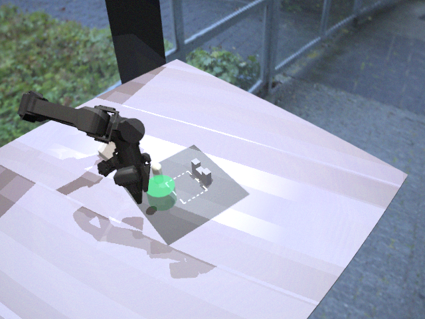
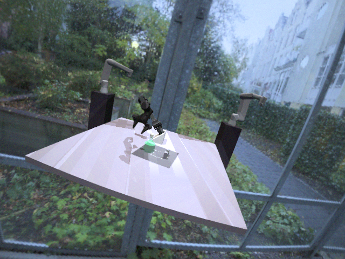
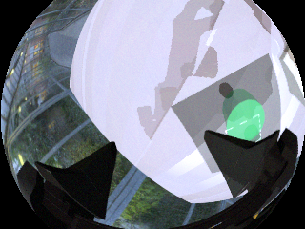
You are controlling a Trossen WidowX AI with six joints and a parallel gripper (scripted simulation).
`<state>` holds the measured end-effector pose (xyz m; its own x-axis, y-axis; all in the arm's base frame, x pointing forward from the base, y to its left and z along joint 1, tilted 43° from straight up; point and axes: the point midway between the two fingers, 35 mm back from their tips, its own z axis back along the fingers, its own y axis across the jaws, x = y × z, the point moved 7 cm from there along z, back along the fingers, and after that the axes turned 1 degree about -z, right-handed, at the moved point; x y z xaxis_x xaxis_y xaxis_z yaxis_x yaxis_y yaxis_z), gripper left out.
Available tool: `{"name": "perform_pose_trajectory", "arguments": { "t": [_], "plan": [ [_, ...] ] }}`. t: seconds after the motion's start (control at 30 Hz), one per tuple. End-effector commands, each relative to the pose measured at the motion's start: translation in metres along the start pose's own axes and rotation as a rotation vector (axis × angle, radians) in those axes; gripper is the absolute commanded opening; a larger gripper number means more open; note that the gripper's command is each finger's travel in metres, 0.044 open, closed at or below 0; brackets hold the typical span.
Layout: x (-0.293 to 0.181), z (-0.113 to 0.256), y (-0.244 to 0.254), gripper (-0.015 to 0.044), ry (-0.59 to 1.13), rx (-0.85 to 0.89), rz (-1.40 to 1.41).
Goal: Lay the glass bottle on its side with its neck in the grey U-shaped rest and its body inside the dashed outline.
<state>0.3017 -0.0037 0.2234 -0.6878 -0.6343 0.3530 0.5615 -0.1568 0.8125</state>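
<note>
place: outdoor garden/courtyard by a path | metal-framed railing (image 1: 271, 44) (image 2: 178, 63) | leafy bushes (image 1: 223, 66) (image 2: 75, 223) and hedge (image 2: 315, 139) | paved path (image 1: 377, 58) (image 2: 250, 158) | pale multi-storey building (image 2: 301, 61) behind | bare tabletop amid it, indoor or outdoor spot: cannot tell

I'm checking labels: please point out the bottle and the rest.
Bottle (image 1: 160, 188) (image 2: 149, 145) (image 3: 244, 116): top, exterior and wrist views, on its green body.
Rest (image 1: 206, 177) (image 2: 166, 154): top and exterior views, on its grey side.
</note>
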Motion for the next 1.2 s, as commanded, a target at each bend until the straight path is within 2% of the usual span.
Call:
{"name": "perform_pose_trajectory", "arguments": {
  "t": [0.0,0.1,0.2,0.3,0.53,1.17],
  "plan": [
    [0.0,0.045,-0.049,0.044,0.072,-0.115,0.374],
    [0.005,0.063,-0.065,0.044,0.084,-0.147,0.528],
    [0.005,0.064,-0.067,0.044,0.082,-0.158,0.544],
    [0.001,0.055,-0.063,0.044,0.059,-0.235,0.55],
    [-0.01,0.018,-0.052,0.044,-0.04,-0.558,0.552],
    [-0.027,0.019,-0.061,0.044,-0.04,-0.568,0.551]
  ]
}}
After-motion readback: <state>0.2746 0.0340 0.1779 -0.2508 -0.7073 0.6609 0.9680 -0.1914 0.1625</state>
